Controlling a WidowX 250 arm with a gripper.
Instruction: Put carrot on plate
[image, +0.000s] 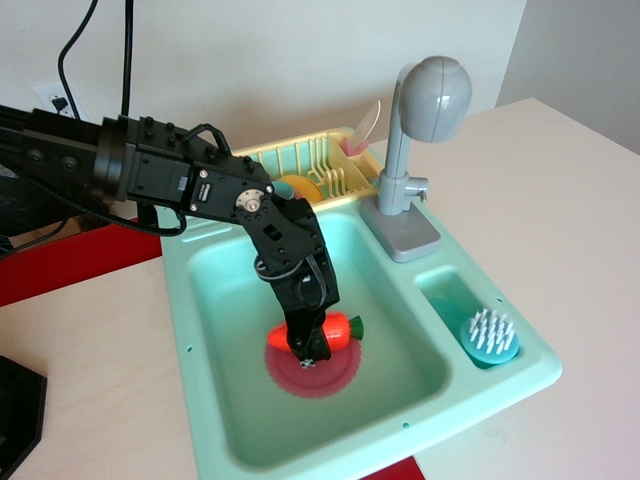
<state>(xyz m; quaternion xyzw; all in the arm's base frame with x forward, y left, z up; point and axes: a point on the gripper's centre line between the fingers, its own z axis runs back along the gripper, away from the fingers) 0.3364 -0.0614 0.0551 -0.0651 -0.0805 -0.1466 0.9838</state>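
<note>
Teal toy sink (420, 395) on desk: fingers (309, 348) clamp carrot (332, 331) mid-body over plate (335, 372); likely light, stiff, slick plastic.

Single high front view, angled downward

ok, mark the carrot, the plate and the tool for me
carrot (340, 329), the only view, on its orange body right of the tool
plate (340, 368), same view, on its bare right rim
tool (308, 350), same view, between its fingertips
</note>
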